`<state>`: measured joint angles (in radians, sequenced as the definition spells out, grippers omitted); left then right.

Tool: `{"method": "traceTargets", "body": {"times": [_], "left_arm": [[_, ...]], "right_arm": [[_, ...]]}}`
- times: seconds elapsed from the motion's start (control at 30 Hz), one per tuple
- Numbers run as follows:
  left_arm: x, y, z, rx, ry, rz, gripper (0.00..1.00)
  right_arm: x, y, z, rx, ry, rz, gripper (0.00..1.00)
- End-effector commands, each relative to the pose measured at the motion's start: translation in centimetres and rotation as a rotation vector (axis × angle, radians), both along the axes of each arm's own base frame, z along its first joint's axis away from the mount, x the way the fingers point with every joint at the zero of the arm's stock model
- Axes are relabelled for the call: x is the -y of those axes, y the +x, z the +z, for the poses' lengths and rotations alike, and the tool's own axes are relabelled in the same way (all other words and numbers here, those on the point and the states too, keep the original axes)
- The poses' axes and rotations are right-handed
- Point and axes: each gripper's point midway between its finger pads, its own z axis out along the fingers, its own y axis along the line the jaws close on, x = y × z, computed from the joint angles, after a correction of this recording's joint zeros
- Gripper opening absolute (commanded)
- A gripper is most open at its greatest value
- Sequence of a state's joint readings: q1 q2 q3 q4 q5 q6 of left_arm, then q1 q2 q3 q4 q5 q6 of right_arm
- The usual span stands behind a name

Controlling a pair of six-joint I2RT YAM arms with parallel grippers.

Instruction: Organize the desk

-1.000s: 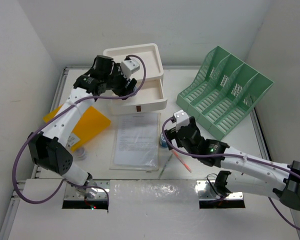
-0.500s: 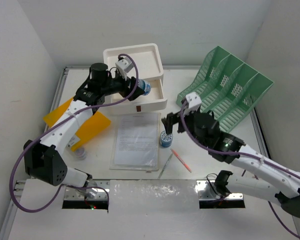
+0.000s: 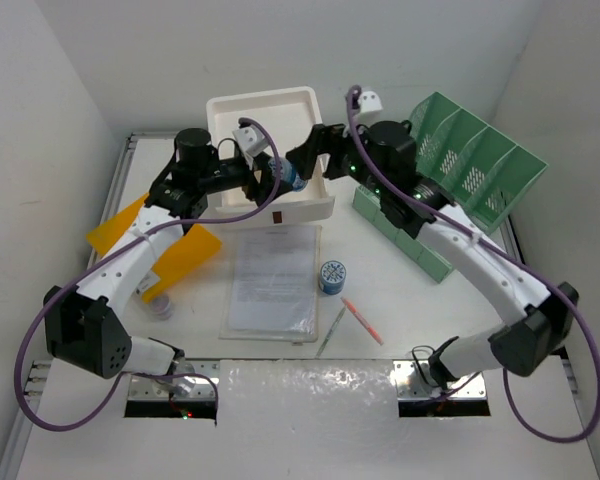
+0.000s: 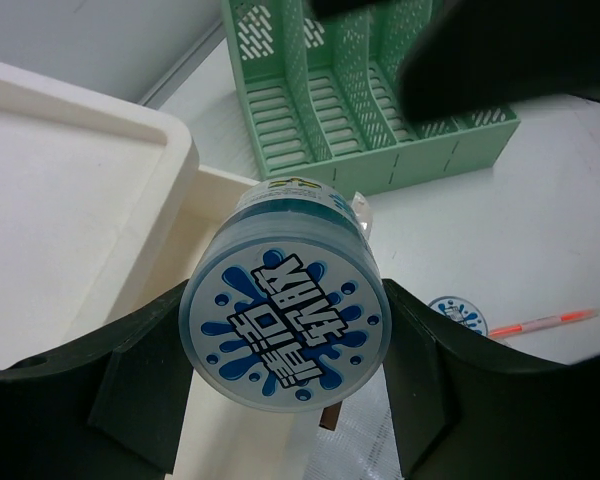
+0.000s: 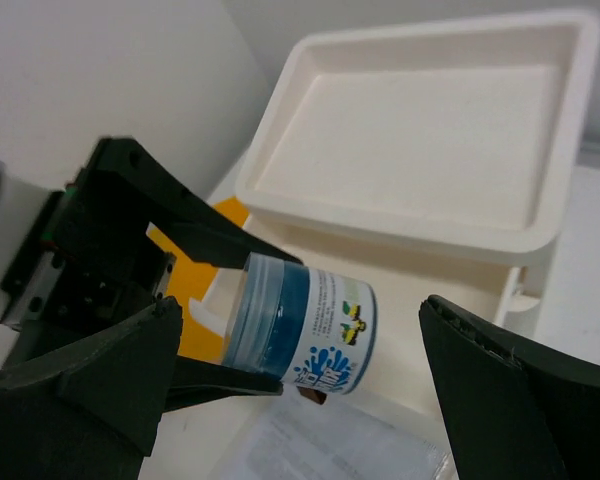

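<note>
The left hand [image 3: 276, 178] is clenched on a blue jar [image 4: 285, 335], held sideways by the open drawer [image 3: 298, 205] of the white drawer box [image 3: 265, 115] at the far side of the table [image 3: 420, 310]; the right hand [image 3: 302, 165] is spread wide, its fingers still short of the jar.
</note>
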<state>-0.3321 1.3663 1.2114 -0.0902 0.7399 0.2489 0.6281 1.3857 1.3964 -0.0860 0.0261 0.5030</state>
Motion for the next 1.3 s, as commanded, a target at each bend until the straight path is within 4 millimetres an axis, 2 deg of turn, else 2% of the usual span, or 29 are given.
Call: {"method": "traceTargets", "body": {"times": [0.0, 0.4, 0.53, 0.63, 0.77, 0.8, 0.87, 0.9, 0.93, 0.97, 1.0, 1.03, 1.07, 1.2, 1.27], "left_arm": [[0.2, -0.7, 4.7, 0.189, -0.042, -0.048, 0.00], [0.4, -0.4, 4.9, 0.189, -0.045, -0.048, 0.00], [0.3, -0.3, 4.8, 0.189, -0.044, -0.046, 0.00], [0.3, -0.3, 4.8, 0.190, -0.042, -0.045, 0.00], [0.3, -0.1, 5.0, 0.197, -0.038, -0.044, 0.00], [0.3, 0.0, 5.0, 0.201, -0.034, -0.042, 0.00], [0.2, 0.0, 4.5, 0.186, -0.019, -0.038, 0.00], [0.0, 0.1, 4.2, 0.181, -0.002, -0.032, 0.03], [0.0, 0.2, 4.1, 0.180, 0.005, -0.028, 0.10], [-0.3, 0.4, 3.8, 0.176, 0.018, -0.011, 0.34], [-0.4, 0.5, 3.8, 0.187, 0.030, -0.005, 0.46], [-0.6, 0.7, 3.8, 0.186, 0.037, 0.008, 0.64], [-0.9, 1.0, 3.7, 0.186, 0.052, 0.028, 0.99], [-1.9, 1.3, 3.5, 0.200, 0.118, 0.069, 0.99], [-2.4, 0.8, 3.4, 0.197, 0.157, 0.071, 1.00]], "right_arm": [[-2.8, -1.1, 0.6, -0.044, 0.051, 0.144, 0.98], [-3.7, 0.4, -3.3, -0.128, 0.029, 0.122, 0.98], [-5.0, 0.9, -5.2, -0.191, 0.038, 0.144, 0.95], [-5.1, 1.1, -5.7, -0.203, 0.049, 0.138, 0.92], [-5.5, 1.1, -6.2, -0.220, 0.066, 0.147, 0.73], [-5.5, 1.1, -6.3, -0.224, 0.070, 0.146, 0.59], [-5.4, 1.3, -6.2, -0.217, 0.071, 0.138, 0.43], [-5.2, 1.3, -6.2, -0.214, 0.063, 0.131, 0.27], [-5.0, 1.4, -6.3, -0.213, 0.058, 0.121, 0.20], [-4.9, 1.4, -6.3, -0.209, 0.051, 0.116, 0.09], [-4.7, 1.4, -6.4, -0.213, 0.043, 0.108, 0.05], [-4.4, 1.6, -6.3, -0.206, 0.038, 0.089, 0.01], [-4.1, 1.7, -6.4, -0.200, 0.021, 0.076, 0.00], [-1.8, 2.9, -7.1, -0.174, -0.077, -0.044, 0.00], [-0.5, 4.0, -6.8, -0.140, -0.132, -0.119, 0.00]]}}
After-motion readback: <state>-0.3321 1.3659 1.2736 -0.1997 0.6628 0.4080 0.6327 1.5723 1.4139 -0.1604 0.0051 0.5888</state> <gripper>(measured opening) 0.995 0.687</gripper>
